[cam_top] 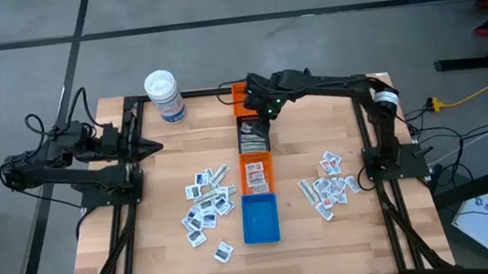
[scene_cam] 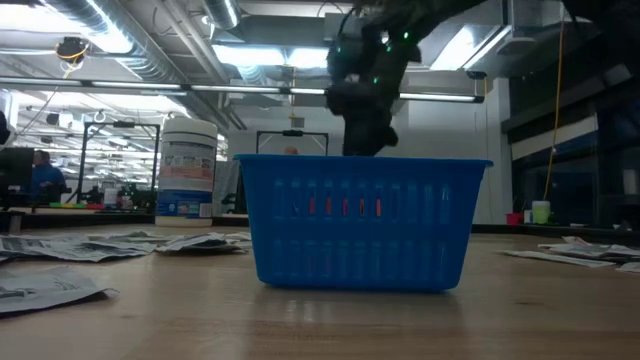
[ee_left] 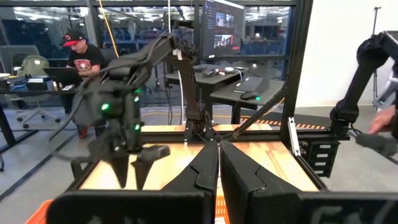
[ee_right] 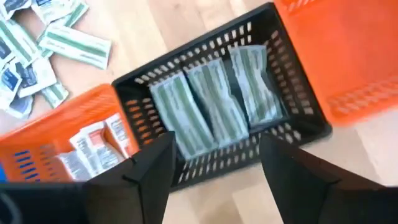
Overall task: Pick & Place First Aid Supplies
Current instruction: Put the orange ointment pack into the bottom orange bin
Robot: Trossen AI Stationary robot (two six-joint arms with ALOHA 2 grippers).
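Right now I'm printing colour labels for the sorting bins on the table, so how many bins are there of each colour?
Orange bins: 2
Black bin: 1
Blue bin: 1
Total: 4

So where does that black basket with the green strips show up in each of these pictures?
High view: the black bin sits mid-table, under the right end effector.
Low view: not visible; the blue bin blocks it.
Left wrist view: not visible.
Right wrist view: centre, strips inside.
Shared landmark: the orange bin beside it.
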